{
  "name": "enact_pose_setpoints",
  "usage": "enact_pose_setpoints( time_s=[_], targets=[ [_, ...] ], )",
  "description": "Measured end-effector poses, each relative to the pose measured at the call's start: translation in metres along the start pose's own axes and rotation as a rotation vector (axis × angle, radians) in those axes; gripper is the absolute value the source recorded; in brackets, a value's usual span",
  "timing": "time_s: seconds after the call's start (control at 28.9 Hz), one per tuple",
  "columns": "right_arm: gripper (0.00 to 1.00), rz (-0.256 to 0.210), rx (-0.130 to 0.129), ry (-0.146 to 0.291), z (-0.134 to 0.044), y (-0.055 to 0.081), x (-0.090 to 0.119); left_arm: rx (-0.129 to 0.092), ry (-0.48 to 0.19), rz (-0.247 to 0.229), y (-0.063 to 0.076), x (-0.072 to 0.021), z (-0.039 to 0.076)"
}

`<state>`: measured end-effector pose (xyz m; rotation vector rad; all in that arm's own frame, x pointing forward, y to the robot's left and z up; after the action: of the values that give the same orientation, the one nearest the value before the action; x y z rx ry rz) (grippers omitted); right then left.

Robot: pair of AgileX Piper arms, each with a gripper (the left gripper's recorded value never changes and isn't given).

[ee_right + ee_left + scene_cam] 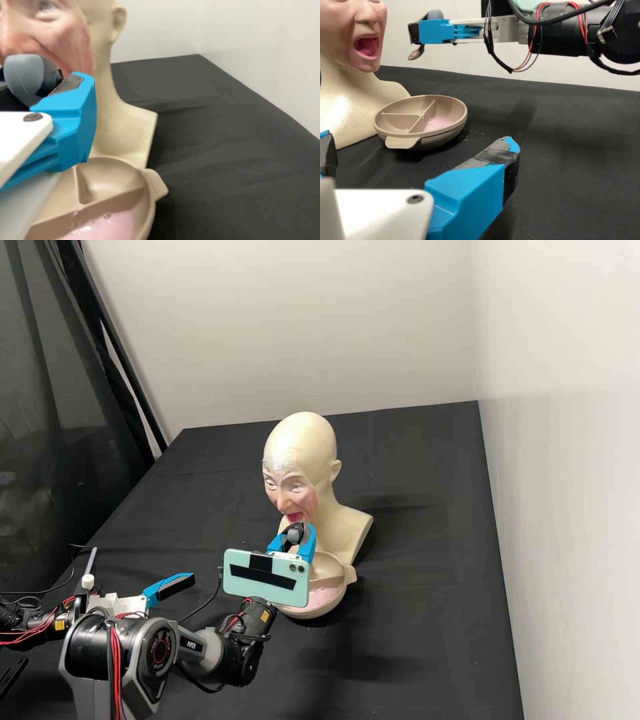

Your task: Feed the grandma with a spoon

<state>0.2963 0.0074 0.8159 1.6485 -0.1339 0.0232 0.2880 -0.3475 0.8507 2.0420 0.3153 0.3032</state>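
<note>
The grandma head (300, 467) stands near the middle of the black desk (413, 520). There is lots of bare desk behind the head. There is more between the head and the white wall (567, 473), where the desk ends.

A bowl (335, 581) sits right in front of the head's chest. The right hand (293, 545) hangs over the bowl, just under the head's open mouth. Its two blue fingers are closed tight on a grey spoon (416, 52). The scoop is near the mouth but not touching it.

The left hand (172, 585) is low over the desk, well away from the head. Its fingers are spread wide and hold nothing.

A pale green phone (267, 577) on the right arm hides the left part of the bowl. One part of the bowl holds something pink. What is in the scoop is too small to tell.
</note>
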Motion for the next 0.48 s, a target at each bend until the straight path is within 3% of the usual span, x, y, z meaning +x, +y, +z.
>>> enact_pose_setpoints(
  time_s=[0.31,0.48],
  targets=[
    [0.00,-0.037,-0.014,0.032,-0.015,-0.013,0.009,-0.002,0.008,0.002,0.001,0.0000,-0.002],
    [0.00,-0.047,-0.024,0.025,-0.015,-0.018,0.014,-0.002,0.013,0.003,0.001,-0.0001,-0.004]
  ],
)
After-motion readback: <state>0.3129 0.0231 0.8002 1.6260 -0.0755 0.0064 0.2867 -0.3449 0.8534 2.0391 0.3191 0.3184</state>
